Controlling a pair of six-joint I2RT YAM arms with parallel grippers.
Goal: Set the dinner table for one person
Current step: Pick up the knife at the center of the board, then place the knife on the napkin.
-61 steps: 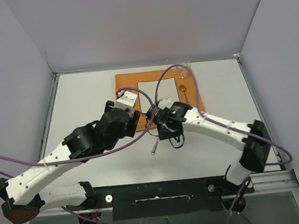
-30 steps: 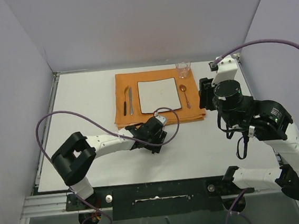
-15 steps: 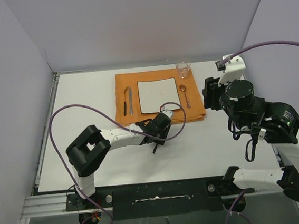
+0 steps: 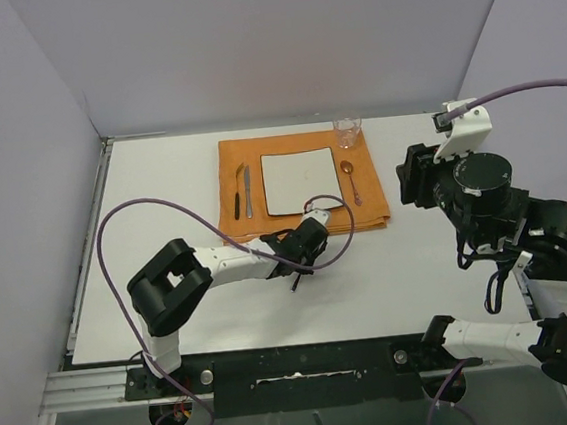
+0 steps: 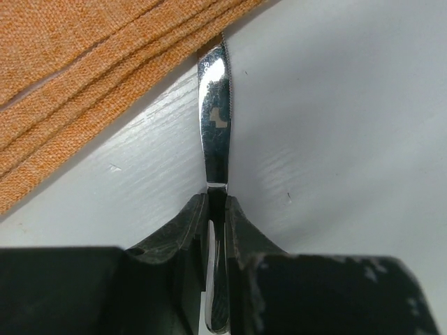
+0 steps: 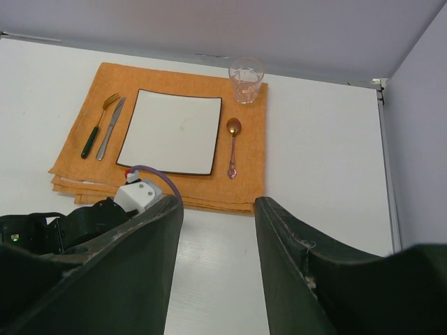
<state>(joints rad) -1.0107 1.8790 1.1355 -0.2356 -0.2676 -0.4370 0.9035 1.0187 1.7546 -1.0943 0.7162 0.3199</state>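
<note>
left gripper [image 5: 217,200] clamps a silver knife [image 5: 214,112], its tip against the near edge of the orange cloth [image 5: 84,63]; right gripper [image 6: 218,209] open, empty.

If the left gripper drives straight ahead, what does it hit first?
Likely the cloth, at its folded edge: the knife in its fingers points there, tip about touching.

Straight ahead of the left hand [image 5: 216,201], the folded edge of the orange cloth [image 5: 84,77] bars the way; the tip of the knife [image 5: 214,118] it grips reaches that edge. To its right the counter [image 5: 349,139] lies bare. Past the edge sit a plate [image 6: 171,129], fork [image 6: 98,127], second knife [image 6: 110,130], spoon [image 6: 232,150] and glass [image 6: 246,80]. A purple cable [image 6: 149,167] loops up beside this hand. Below the raised, parted right hand [image 6: 216,206], bare counter runs rightward to the wall [image 4: 539,47].
</note>
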